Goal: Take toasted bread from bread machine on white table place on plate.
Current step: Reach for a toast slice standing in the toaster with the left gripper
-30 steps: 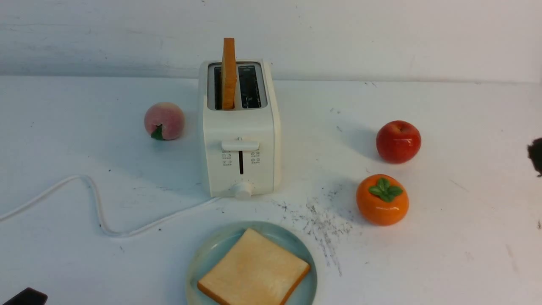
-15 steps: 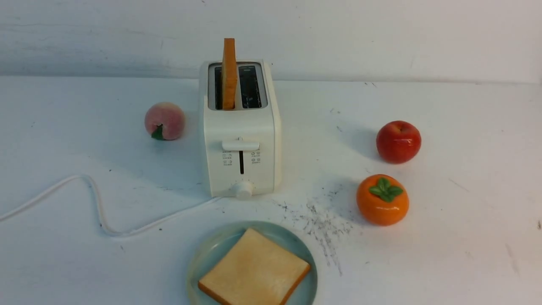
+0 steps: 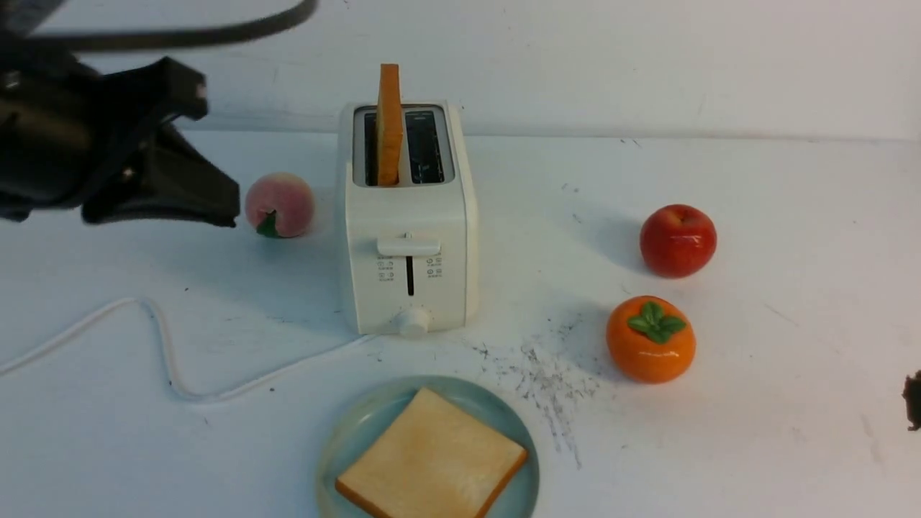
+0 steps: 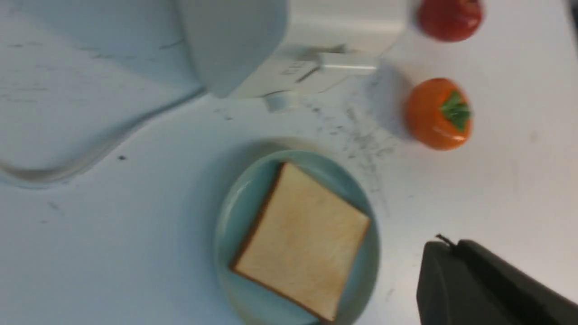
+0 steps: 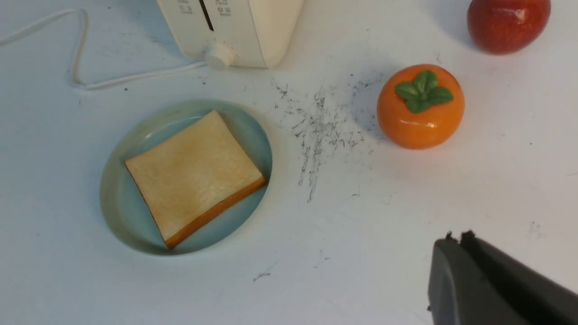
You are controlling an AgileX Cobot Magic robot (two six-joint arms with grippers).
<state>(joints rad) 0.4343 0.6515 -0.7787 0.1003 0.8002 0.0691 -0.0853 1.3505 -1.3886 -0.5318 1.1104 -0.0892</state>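
Observation:
The bread machine (image 3: 408,266) stands at the middle of the white table (image 3: 791,216). One slice of toasted bread (image 3: 389,122) stands upright in its left slot. The second slice (image 3: 432,457) lies flat on the teal plate (image 3: 345,439) in front of the toaster. My left gripper (image 3: 219,208) hangs high at the left, beside the toaster, shut and empty. In the left wrist view its fingertips (image 4: 445,246) are pressed together over bare table, right of the plate (image 4: 226,225). My right gripper (image 5: 456,239) is shut and empty; only its tip (image 3: 912,399) shows in the front view.
A peach (image 3: 279,205) sits left of the toaster, well below my left gripper. A red apple (image 3: 677,240) and an orange persimmon (image 3: 650,338) sit on the right. The white cord (image 3: 165,360) snakes across the table's left front. Dark scratch marks (image 3: 547,381) lie right of the plate.
My left arm has swung into the front view, high at the upper left. My right gripper's tip shows again at the right edge, lower than a second ago. Bread, toaster and plate have not moved.

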